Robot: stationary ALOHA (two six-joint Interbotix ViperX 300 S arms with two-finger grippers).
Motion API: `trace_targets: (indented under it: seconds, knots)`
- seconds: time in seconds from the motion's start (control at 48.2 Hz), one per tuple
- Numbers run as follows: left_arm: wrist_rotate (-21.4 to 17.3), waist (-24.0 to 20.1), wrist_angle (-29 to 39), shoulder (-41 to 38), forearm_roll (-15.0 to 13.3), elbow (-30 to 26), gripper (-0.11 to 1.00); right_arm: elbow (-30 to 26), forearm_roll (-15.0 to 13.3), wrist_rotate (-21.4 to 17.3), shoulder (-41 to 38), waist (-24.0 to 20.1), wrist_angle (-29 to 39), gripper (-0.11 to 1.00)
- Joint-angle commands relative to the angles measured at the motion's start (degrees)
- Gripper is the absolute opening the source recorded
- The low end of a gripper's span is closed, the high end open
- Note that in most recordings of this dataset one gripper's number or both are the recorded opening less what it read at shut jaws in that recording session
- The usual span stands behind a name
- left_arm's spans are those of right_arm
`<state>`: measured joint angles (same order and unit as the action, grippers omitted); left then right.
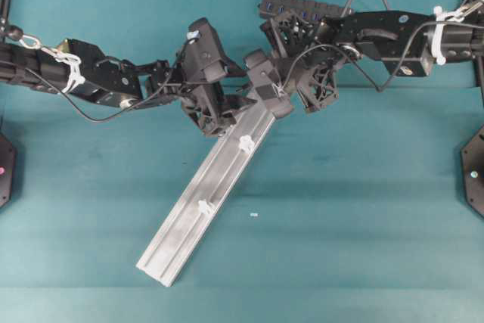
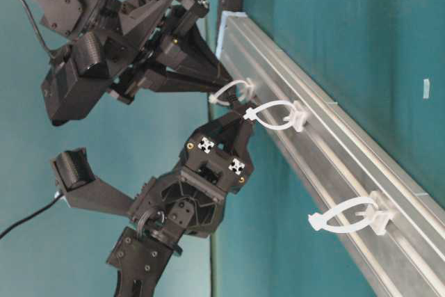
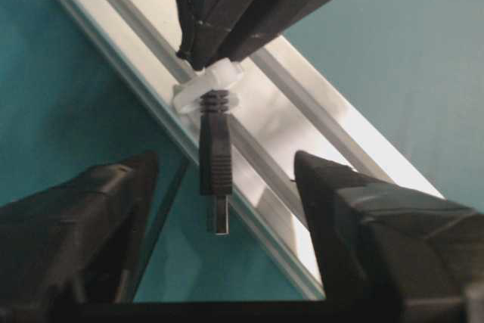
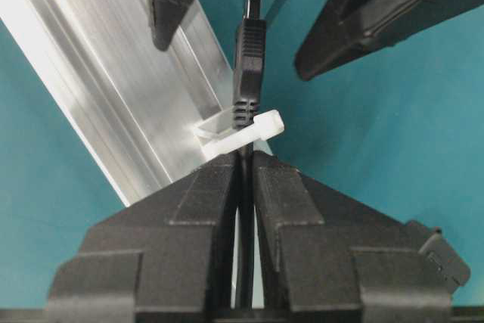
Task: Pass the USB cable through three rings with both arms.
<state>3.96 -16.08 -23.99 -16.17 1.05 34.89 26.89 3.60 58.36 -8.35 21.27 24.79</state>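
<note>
The USB cable's black plug (image 3: 214, 160) pokes out through the first white ring (image 3: 208, 88) on the silver rail (image 3: 333, 134). My left gripper (image 3: 224, 164) is open, with a finger on each side of the plug and a gap to both. My right gripper (image 4: 246, 160) is shut on the thin cord just behind that ring (image 4: 242, 130), and the plug (image 4: 249, 58) points away from it. Overhead, both grippers meet at the rail's upper end (image 1: 253, 115) and hide the first ring. The two other rings (image 1: 246, 142) (image 1: 204, 206) stand empty further down.
The black multi-port hub (image 1: 291, 5) lies behind the right arm at the back. The rail runs diagonally down to the left on the teal cloth (image 1: 363, 209). A tiny white scrap (image 1: 253, 215) lies to the right of the rail.
</note>
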Motion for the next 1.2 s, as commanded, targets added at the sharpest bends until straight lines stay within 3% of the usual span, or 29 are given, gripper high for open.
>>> trace_targets:
  seconds: [0.0,0.104,0.29,0.353,0.685,0.996,1.12,1.182]
  knots:
    - [0.0,0.2,0.4,0.4,0.1,-1.0,0.71,-0.3,0.3,0.2,0.1,-0.2,-0.5,0.11]
    - [0.0,0.2,1.1,0.4,0.1,-1.3,0.56,-0.3,0.4,0.1,0.2,-0.2,-0.5,0.11]
    - [-0.3,0.2,1.1,0.8,0.1,-1.8,0.15,-0.3,0.3,0.2,0.2,-0.1,-0.6,0.11]
    - [-0.3,0.2,1.2,0.8,0.1,-1.8,0.08,-0.3,0.3,0.1,0.2,-0.1,-0.8,0.11]
    - [0.0,0.2,2.3,1.4,0.1,-2.2,0.08,-0.1,0.3,0.1,0.2,-0.2,-0.7,0.11]
    - [0.3,0.2,8.0,3.3,0.1,-4.2,0.08,-0.1,0.3,-0.2,0.2,-0.3,-0.6,0.11]
    - [2.6,0.2,8.3,3.9,0.1,-4.2,0.08,0.0,0.4,-0.2,0.2,-0.1,0.2,0.11]
    - [4.0,0.3,8.3,4.1,0.2,-3.9,0.08,-0.1,0.3,-0.3,0.2,0.1,0.7,0.16]
